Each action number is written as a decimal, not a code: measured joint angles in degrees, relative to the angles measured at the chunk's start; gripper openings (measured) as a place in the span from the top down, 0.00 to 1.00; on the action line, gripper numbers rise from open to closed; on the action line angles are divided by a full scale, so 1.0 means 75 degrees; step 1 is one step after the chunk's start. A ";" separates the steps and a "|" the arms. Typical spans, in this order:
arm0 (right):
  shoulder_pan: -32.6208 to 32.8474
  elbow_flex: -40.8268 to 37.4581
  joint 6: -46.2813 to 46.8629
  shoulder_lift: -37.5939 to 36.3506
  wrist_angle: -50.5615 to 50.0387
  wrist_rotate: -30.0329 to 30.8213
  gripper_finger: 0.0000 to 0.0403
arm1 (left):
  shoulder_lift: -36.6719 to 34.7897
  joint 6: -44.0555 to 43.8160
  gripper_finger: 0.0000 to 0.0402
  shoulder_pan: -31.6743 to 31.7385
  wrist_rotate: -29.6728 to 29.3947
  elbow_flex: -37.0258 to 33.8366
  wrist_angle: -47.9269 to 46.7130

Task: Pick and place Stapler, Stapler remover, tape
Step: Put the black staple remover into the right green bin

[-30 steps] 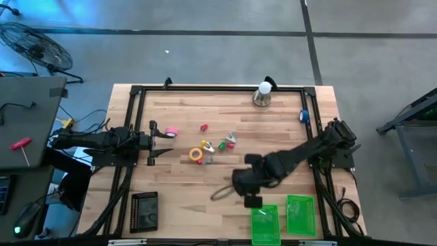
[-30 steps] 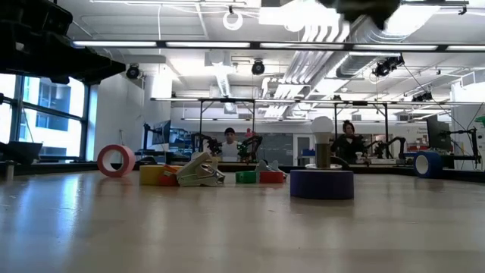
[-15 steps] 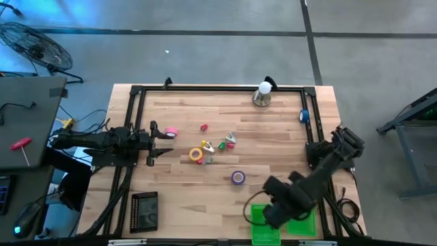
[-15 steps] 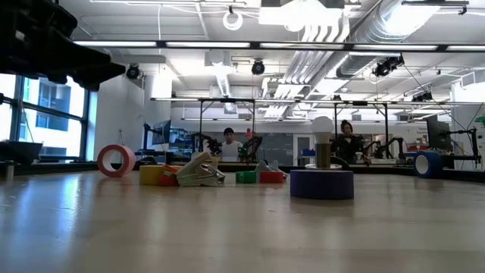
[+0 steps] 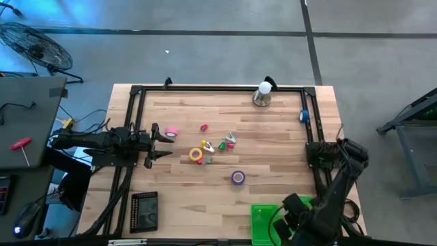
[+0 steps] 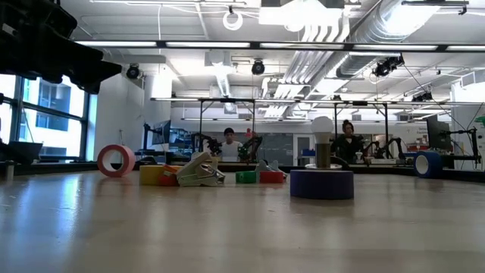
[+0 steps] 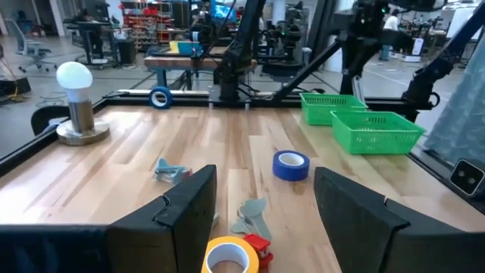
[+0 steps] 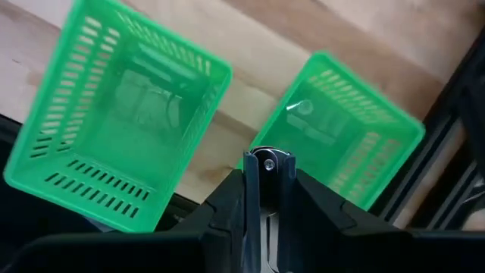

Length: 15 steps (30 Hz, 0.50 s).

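My right gripper [image 8: 265, 189] hangs over two green baskets [image 8: 114, 114] [image 8: 356, 144] at the table's near right corner, shut on a narrow black-and-metal thing seen end-on, apparently the stapler [image 8: 265, 163]. In the high view the arm [image 5: 287, 217] hides it. The pink [image 5: 171, 131], yellow-orange [image 5: 196, 154] and purple [image 5: 237, 178] tape rolls lie on the table. The stapler remover [image 6: 201, 171] lies beside the yellow roll. My left gripper [image 5: 160, 140] stands open and level at the table's left side, facing these things with nothing between its fingers. My right gripper pinches the stapler's narrow end [image 8: 265, 163] between its two fingers, coming from above and pointing down. The thing is lifted clear, above the gap between the two baskets. How far it reaches below the fingers is hidden.
A lamp with a white bulb [image 5: 263, 92] stands at the far edge, a blue tape roll [image 5: 304, 115] at the right rail. Small red and green clips [image 5: 222, 145] lie mid-table. A black tray [image 5: 144, 210] sits near left. A black frame [image 5: 136, 92] borders the table.
My right gripper has swung from the table's middle toward the near right corner, stopping over the green baskets, and its wrist has rolled on the way. The purple roll, hidden under the arm before, now shows. My left gripper has rolled slightly in place.
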 joint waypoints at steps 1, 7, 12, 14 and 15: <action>0.0033 0.0000 0.0045 0.0088 0.0079 -0.0011 0.81 | 0.0000 0.0000 0.46 0.0000 0.0003 0.0000 0.0000; 0.0073 0.0000 0.0172 0.0386 0.0199 -0.0407 0.81 | 0.0000 -0.0011 0.46 0.0000 0.0018 0.0000 0.0012; 0.0168 0.0000 0.0214 0.0500 0.0120 -0.0620 0.81 | -0.0002 -0.0024 0.46 0.0000 0.0106 0.0000 0.0012; 0.0190 0.0000 0.0242 0.0552 -0.0073 -0.0794 0.81 | -0.0001 -0.0026 0.46 0.0000 0.0182 0.0000 0.0012; 0.0190 0.0000 0.0248 0.0571 -0.0151 -0.0862 0.81 | -0.0002 -0.0034 0.46 0.0001 0.0264 0.0000 0.0015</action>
